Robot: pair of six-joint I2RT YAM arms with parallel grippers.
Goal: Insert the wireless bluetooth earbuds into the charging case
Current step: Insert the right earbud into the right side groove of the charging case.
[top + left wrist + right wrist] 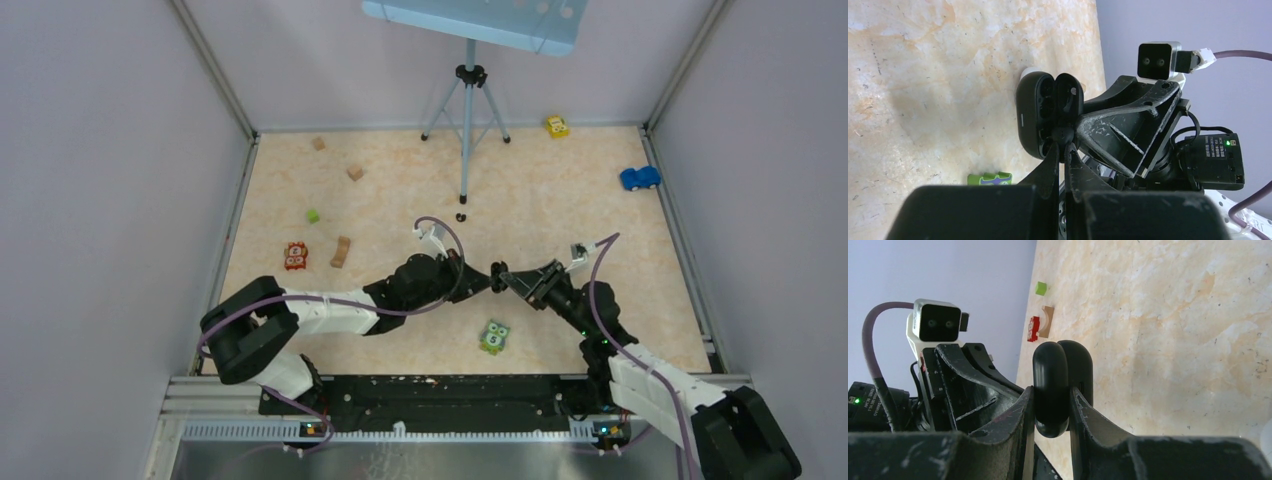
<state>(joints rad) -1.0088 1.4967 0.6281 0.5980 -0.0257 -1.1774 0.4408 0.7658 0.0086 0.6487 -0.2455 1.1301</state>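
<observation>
above the middle of the bench [560, 230], the fingers of the right gripper [1053, 396] are clamping one half of the open black charging case [1035, 115], clear of the surface. the fingers of the left gripper [1063, 146] are pressing almost together, pinching a black earbud [1062, 133] at the case's open cavity.

Marbled beige table [540, 333], sparsely scattered.
On it: tripod [467, 100], black bud [461, 216] beside its foot, yellow owl block, blue car [640, 178], wooden cubes [355, 172], green cube [313, 215], wooden arch [341, 251], red owl block [295, 256], green owl block [494, 337].
</observation>
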